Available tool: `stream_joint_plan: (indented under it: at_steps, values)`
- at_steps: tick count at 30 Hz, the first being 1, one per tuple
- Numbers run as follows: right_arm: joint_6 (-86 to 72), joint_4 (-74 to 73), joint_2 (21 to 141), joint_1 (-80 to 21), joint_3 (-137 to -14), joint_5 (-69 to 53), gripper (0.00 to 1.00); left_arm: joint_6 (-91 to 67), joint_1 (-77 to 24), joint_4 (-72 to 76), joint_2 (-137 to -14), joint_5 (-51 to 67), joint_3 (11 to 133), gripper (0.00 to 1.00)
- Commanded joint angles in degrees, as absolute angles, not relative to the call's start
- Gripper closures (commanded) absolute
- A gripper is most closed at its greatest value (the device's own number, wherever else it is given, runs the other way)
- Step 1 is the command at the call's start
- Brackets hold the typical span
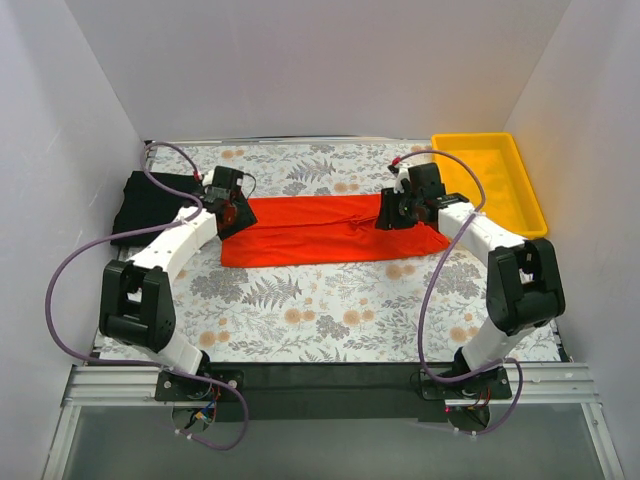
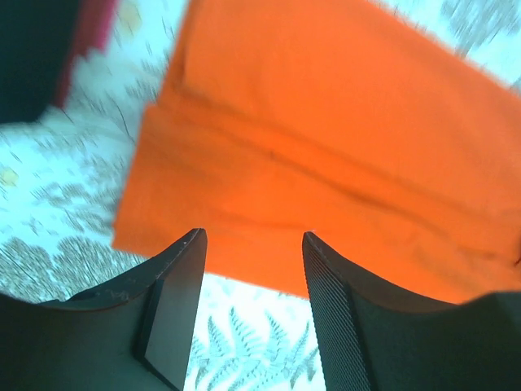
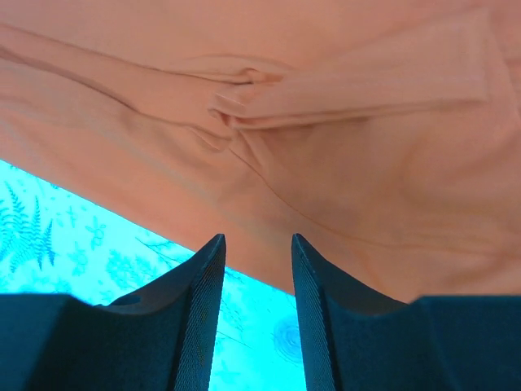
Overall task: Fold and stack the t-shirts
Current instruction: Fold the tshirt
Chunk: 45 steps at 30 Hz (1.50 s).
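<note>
From above, the orange-red t-shirt [image 1: 320, 230] lies folded in a long strip in the middle of the flowery table [image 1: 300, 300]. The left gripper [image 1: 228, 212] is at its left end and the right gripper [image 1: 395, 212] at its right end. A black t-shirt [image 1: 150, 200] lies at the far left, and a yellow tray [image 1: 485, 137] sits far right.

In the left wrist view, the fingers [image 2: 175, 301] are spread and hold nothing. They sit over the shirt's edge, and the black t-shirt [image 2: 91, 23] peeks in at the corner.

In the right wrist view, the fingers [image 3: 199, 301] are apart and hold nothing, just over the shirt's edge.

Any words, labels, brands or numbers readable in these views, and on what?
None can be read. The orange-red t-shirt, the yellow tray and the floral table cover show no print in any view. No neck label is in sight, and the left wrist view is blurred.
</note>
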State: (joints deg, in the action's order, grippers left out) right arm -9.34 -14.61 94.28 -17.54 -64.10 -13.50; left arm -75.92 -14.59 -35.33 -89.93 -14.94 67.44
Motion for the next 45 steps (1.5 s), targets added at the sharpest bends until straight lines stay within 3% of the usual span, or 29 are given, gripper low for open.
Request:
stream_joint_plan:
  at_steps: [1,10,19,25,32,45]
  values:
    - [-9.32,-12.48,98.07,-18.89,-68.10,-15.82,0.62,-76.64,-15.20,-34.64,-90.44,-11.43,62.24,0.54]
    - [-10.37,-10.72,108.09,-18.99,-71.89,-13.54,0.63,-78.22,-14.68,-32.08,-95.53,-13.27,55.21,0.59]
    - [-13.27,-10.72,111.36,-12.22,-72.77,-13.88,0.62,-79.63,-11.51,-31.73,-93.96,-12.92,49.22,0.62]
    - [-13.01,-10.81,105.83,-12.04,-71.82,-17.67,0.61,-79.54,-11.51,-33.13,-90.80,-12.57,49.92,0.60]
    - [-13.01,-10.81,94.14,-11.34,-62.69,-10.38,0.60,-78.66,-11.51,-34.19,-84.73,-13.27,55.02,0.54]
    - [-15.38,-11.95,90.35,-6.42,-49.41,2.26,0.62,-81.47,-11.16,-30.58,-96.85,-14.24,55.99,0.61]
